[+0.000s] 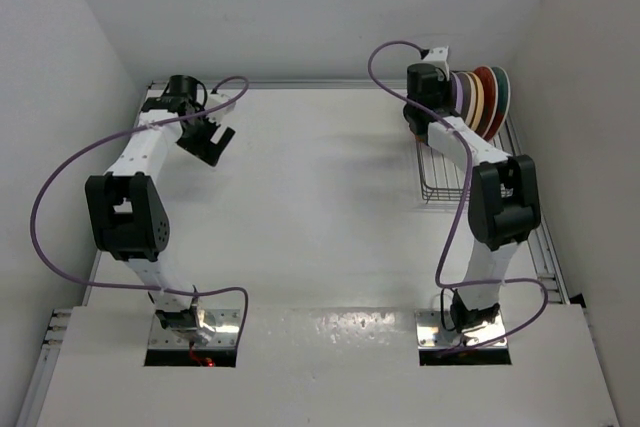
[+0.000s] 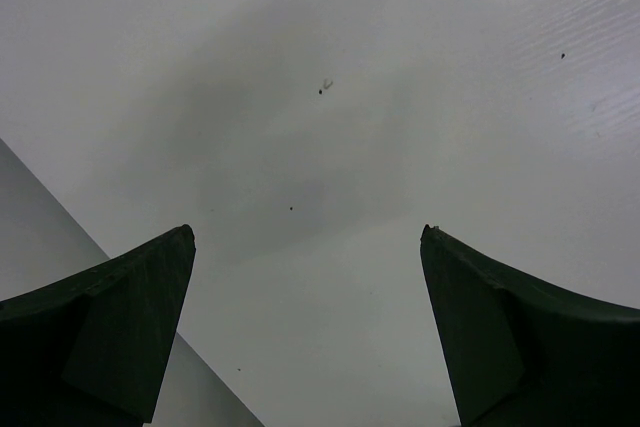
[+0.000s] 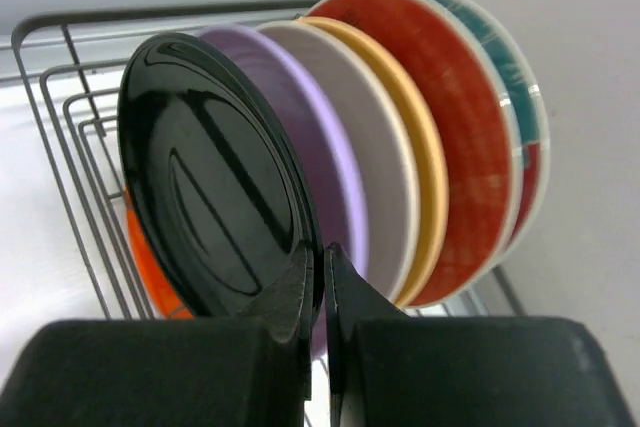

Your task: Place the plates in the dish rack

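Seven plates at the rack, black one pinched at its rim

Right wrist view: the right gripper (image 3: 322,277) has its fingers clenched on the near rim of the glossy black plate (image 3: 205,207), which stands upright at the front of the row, centre-left of frame. Just behind it, leaning the same way, are the lavender plate (image 3: 320,157), cream-white plate (image 3: 375,167), pale yellow plate (image 3: 420,177), a red plate (image 3: 460,127) and a second red plate with teal (image 3: 520,97). An orange plate (image 3: 150,267) shows at lower left behind the black one; I cannot tell how it sits. The dish rack (image 3: 130,17) wires run along the left edge and top. The black plate's bottom edge is hidden, so I cannot say whether it is seated between tines.

Left gripper (image 2: 306,232): fingers spread wide, holding nothing, over bare bench (image 1: 320,197) at the upper left of the overhead view.

Risks, as I judge them:
- Letting go before the plate is down in a slot could make it tip onto the lavender plate or slide.
- The grip is a thin bite on a glossy rim, so it may slip.
- The orange plate may block the slot.
- Pulling the fingers out crooked could drag the plate or nudge the row.
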Robot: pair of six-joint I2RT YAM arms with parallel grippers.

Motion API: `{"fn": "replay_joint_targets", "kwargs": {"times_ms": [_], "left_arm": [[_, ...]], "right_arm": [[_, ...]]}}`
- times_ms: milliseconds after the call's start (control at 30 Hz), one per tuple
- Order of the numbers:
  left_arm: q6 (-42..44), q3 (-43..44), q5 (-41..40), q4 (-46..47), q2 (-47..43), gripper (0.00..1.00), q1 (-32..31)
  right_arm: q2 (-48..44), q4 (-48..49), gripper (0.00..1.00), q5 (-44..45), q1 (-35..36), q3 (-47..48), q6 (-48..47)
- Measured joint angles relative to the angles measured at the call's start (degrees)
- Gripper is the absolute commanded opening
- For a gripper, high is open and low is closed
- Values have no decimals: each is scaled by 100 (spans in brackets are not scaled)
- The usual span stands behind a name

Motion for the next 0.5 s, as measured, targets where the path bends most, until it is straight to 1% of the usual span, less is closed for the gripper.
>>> {"fn": "replay_joint_targets", "kwargs": {"times_ms": [333, 400, 467, 500], "left_arm": [[17, 2, 0, -13, 55, 100, 0], [20, 13, 0, -17, 55, 100, 0], [20, 26, 0, -17, 55, 100, 0], [20, 33, 0, -17, 55, 100, 0]], "right_arm": [[450, 236, 0, 339, 348, -70, 28], [490, 269, 6, 422, 391, -98, 11], [527, 271, 8, 459, 428, -109, -13], [540, 280, 15, 459, 435, -109, -48]]}}
